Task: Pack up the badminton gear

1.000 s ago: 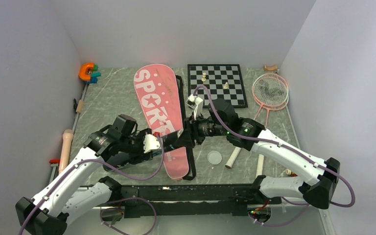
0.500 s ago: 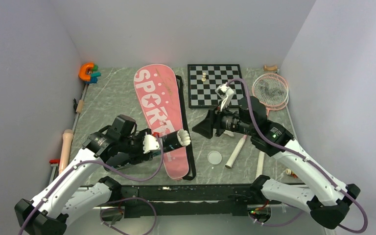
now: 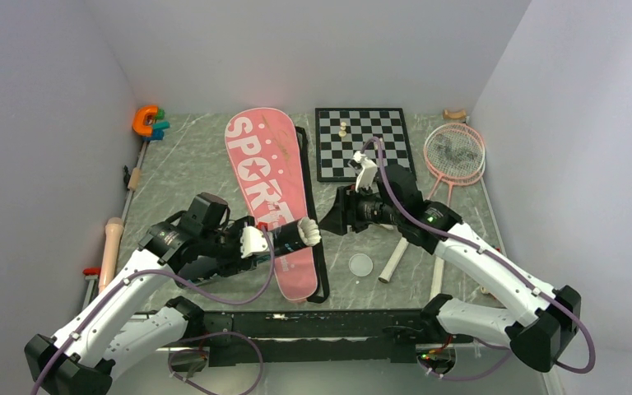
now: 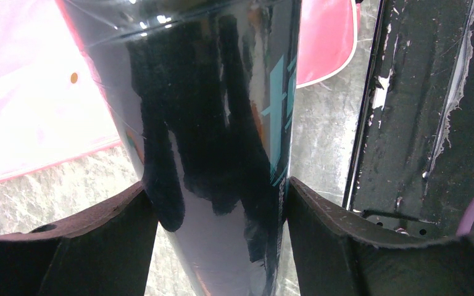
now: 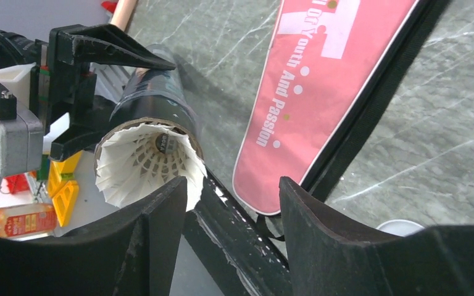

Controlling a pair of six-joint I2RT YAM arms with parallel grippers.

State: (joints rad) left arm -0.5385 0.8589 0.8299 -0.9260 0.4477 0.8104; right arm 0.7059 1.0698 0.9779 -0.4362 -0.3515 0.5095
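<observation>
My left gripper (image 3: 265, 240) (image 4: 217, 185) is shut on the long black tube (image 3: 288, 237) (image 4: 210, 123), which it holds tilted, mouth end up, above the near end of the pink "SPORT" bag (image 3: 267, 185) (image 5: 321, 80). A white feather shuttlecock (image 3: 309, 232) (image 5: 148, 163) sits in the tube's open mouth (image 5: 151, 102), skirt outward. My right gripper (image 3: 333, 220) (image 5: 231, 203) stands open just right of that mouth, facing it, with nothing between its fingers. Two pink-framed rackets (image 3: 454, 152) lie at the back right, with their white handles (image 3: 397, 255) reaching toward the front.
A small round clear lid (image 3: 361, 264) lies by the racket handles. The chessboard (image 3: 364, 141) with pale pieces is behind my right arm. An orange C-shaped toy (image 3: 145, 120) sits in the back left corner, and a wooden cylinder (image 3: 112, 247) lies along the left wall. The bag's black strap (image 3: 318, 251) runs along its right side.
My right gripper left the tube's mouth, opened and drew back to the right, then edged leftward again. The shuttlecock now shows in the tube's mouth. The left arm held still.
</observation>
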